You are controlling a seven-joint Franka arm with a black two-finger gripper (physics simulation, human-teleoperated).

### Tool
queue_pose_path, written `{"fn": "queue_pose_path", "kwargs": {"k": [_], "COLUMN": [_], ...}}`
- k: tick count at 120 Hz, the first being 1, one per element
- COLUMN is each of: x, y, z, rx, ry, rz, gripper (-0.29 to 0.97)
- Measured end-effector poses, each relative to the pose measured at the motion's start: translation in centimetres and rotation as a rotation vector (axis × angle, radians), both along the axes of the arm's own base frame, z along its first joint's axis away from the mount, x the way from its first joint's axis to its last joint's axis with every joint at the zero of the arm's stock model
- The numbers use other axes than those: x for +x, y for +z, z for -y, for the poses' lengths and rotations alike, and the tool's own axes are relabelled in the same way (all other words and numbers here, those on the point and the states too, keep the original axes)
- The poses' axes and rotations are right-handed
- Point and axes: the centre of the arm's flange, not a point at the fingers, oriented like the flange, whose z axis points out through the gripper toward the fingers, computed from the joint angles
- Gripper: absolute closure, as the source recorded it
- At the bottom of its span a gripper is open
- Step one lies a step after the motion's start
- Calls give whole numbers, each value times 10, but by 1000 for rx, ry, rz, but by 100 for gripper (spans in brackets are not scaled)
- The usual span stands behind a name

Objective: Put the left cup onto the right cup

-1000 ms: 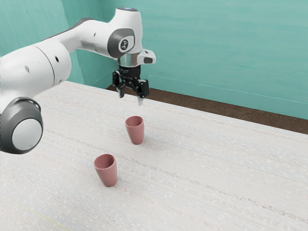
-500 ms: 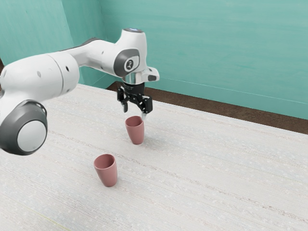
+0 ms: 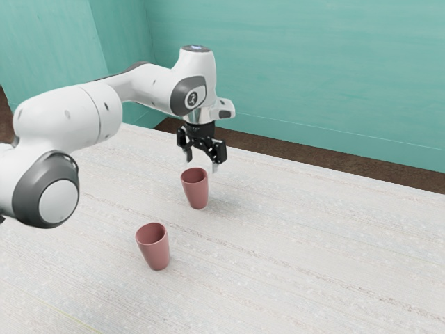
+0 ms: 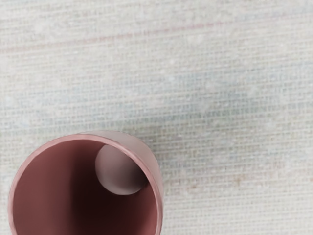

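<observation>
1. Hand [image 3: 201,163] hovers just above the far cup [image 3: 195,187]. Fingers are spread wide and hold nothing.
2. Far cup stands upright on the table [image 3: 313,229], mouth up. The wrist view looks down into its open mouth [image 4: 146,164], with bare table [image 4: 220,73] around it.
3. Near cup [image 3: 153,245] is also upright. It is well apart from the far cup, closer to the camera and toward the exterior view's left.
4. Step, my read: reach-to-grasp on the far cup, taken as the left cup. Nothing is lifted and stacking has not started.
5. To do it well, descend straight and keep the fingers wide until they straddle the cup. Clipping the rim would likely tip it.
6. The cup tapers toward its base, so grip high on the wall. Close gently and lift vertically before heading toward the near cup.
</observation>
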Motion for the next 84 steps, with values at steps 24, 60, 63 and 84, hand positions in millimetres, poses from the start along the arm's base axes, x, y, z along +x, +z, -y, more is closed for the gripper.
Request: {"fn": "queue_pose_path", "kwargs": {"k": [24,60,63,84], "x": [1,-6,-7,-11], "y": [-20,-50,-53,-71], "z": [7,3,3,4], "rx": [-1,-7,-8,-15], "ry": [-9,-2,-2,0], "rz": [-15,-50,-54,-63], "gripper": [0,0,0,0]}}
